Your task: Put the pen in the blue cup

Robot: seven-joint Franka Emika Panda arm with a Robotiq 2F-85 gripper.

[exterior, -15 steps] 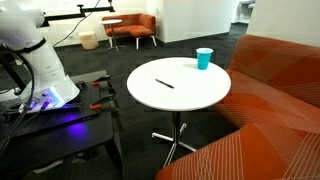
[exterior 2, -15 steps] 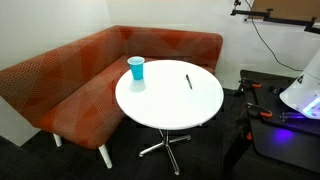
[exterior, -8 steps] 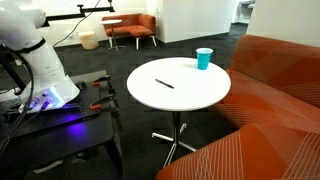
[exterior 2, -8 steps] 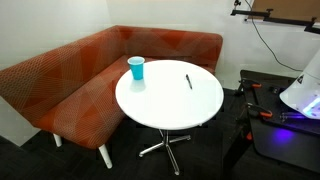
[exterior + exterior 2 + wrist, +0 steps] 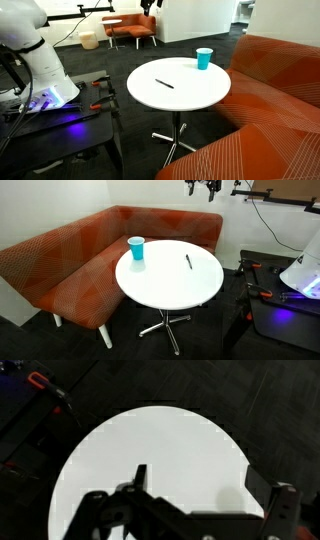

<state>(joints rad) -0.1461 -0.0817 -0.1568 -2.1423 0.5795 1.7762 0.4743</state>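
Observation:
The pen (image 5: 164, 84) is a thin dark stick lying flat near the middle of the round white table (image 5: 200, 100); it also shows in an exterior view (image 5: 188, 261). The light-blue cup (image 5: 204, 59) stands upright near the table's edge by the sofa, as the exterior view (image 5: 136, 248) also shows. My gripper (image 5: 148, 4) hangs high above the table at the frame's top edge, and in an exterior view (image 5: 203, 188) its fingers look spread and empty. The wrist view looks down at a slant on the overexposed table (image 5: 160, 440), with the pen (image 5: 140, 477) as a dark stick and a pale shape (image 5: 232, 498), possibly the cup.
An orange corner sofa (image 5: 70, 260) wraps round the table's far side (image 5: 280, 90). The robot base and a black cart with red clamps (image 5: 60, 105) stand beside the table. Orange chairs (image 5: 130, 28) stand farther back.
My gripper has come into view at the top edge of both exterior views, where it did not show before. The pen and the cup have not moved.

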